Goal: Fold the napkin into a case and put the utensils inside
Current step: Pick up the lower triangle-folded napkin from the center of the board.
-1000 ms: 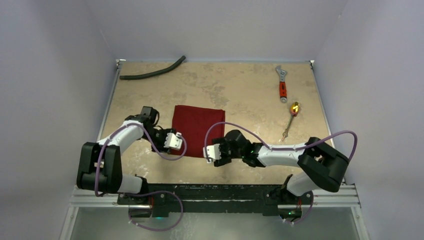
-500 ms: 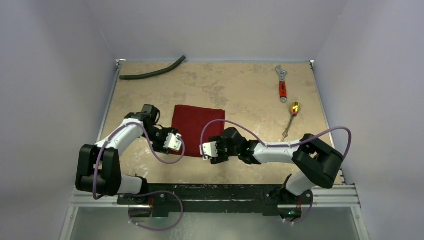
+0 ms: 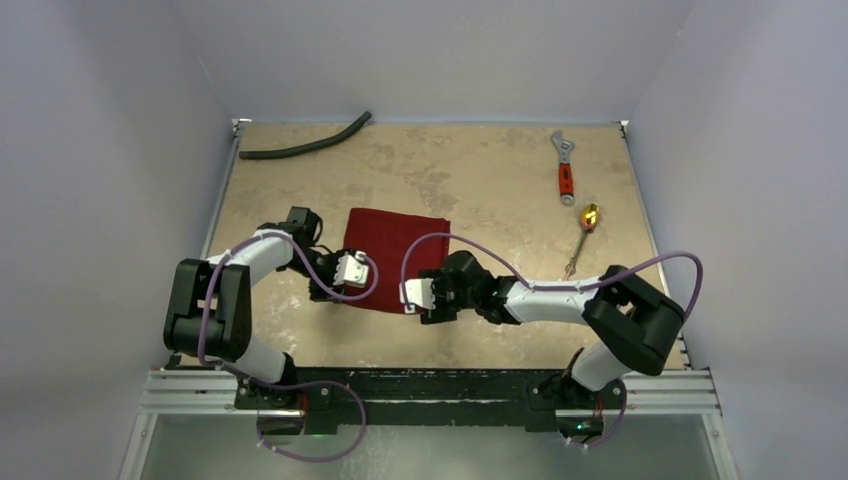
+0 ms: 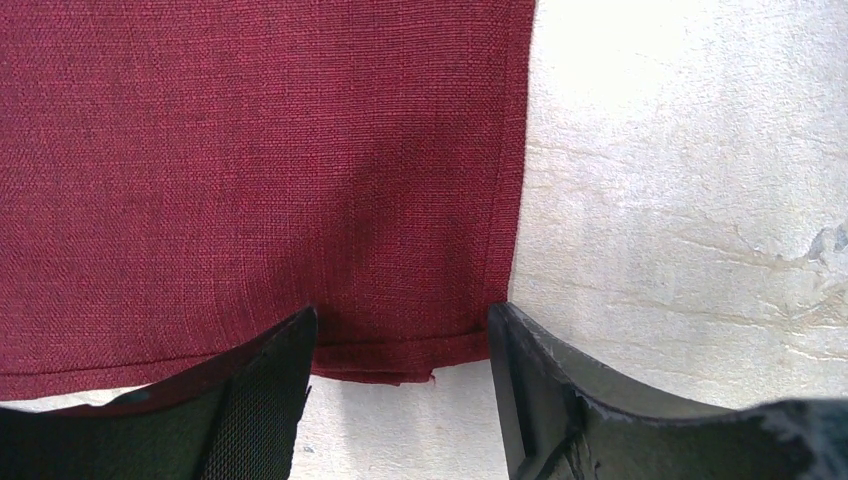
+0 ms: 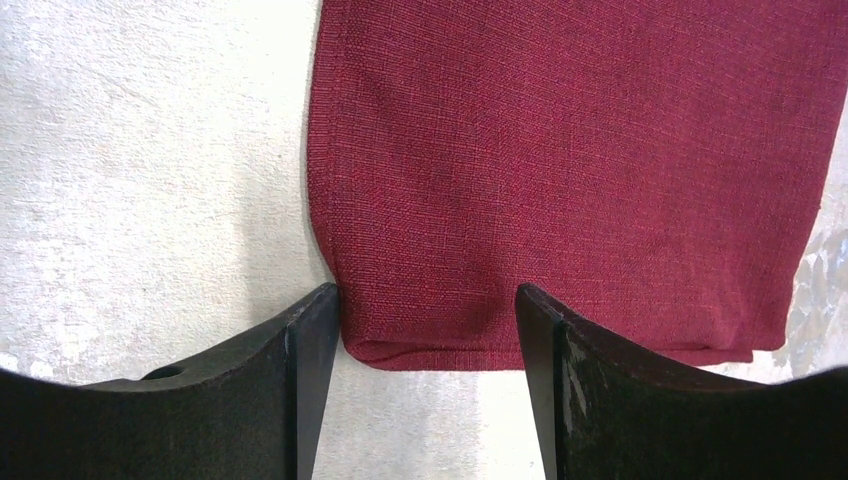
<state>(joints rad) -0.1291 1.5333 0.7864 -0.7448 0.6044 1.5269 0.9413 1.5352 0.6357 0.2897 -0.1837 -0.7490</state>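
Note:
The dark red napkin [image 3: 392,245] lies flat in the middle of the table, its edges showing doubled layers. My left gripper [image 3: 351,271] is open and low at the napkin's near left corner; in the left wrist view the gripper [image 4: 400,316] straddles the hemmed edge of the napkin [image 4: 250,150], and nothing is held. My right gripper [image 3: 412,294] is open at the near right corner; in the right wrist view the gripper [image 5: 428,292] brackets the napkin [image 5: 580,150] edge. One gold utensil [image 3: 579,241] lies at the right, apart from both arms.
A red-handled silver wrench [image 3: 565,168] lies at the back right, just beyond the utensil. A black hose [image 3: 305,145] lies along the back left edge. Purple cables loop over both arms. Grey walls close in the table on three sides.
My left gripper has edged slightly right and back at the napkin's near left corner, its jaws a little wider. My right gripper has crept left and slightly back to the near right corner.

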